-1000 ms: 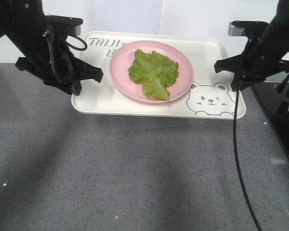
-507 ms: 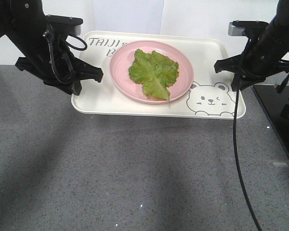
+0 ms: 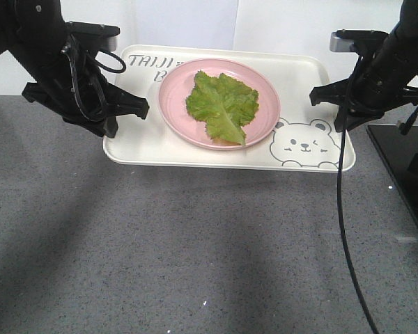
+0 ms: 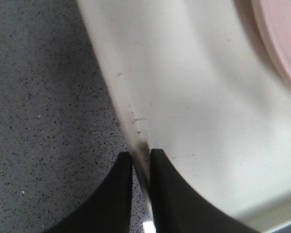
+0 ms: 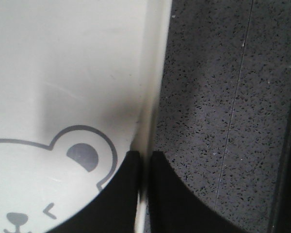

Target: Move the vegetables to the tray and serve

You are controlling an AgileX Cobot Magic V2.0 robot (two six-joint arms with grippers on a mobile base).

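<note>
In the air above the grey surface: tray (image 3: pixel 139 142) being gripped at both short ends.
Left hand (image 4: pixel 141 167) is pinching the left rim; right hand (image 5: pixel 144 167) is pinching the right rim. Lettuce leaf (image 3: pixel 223 104) is lying on the pink plate (image 3: pixel 174 97) on the tray.

Bright but uneven overhead light fills the front view, which is sharp throughout. Broad soft shadows fall across the grey surface (image 3: pixel 195 250) below the arms. Both wrist views are slightly blurred, with soft shadow patches on the tray (image 4: pixel 194 97).
</note>
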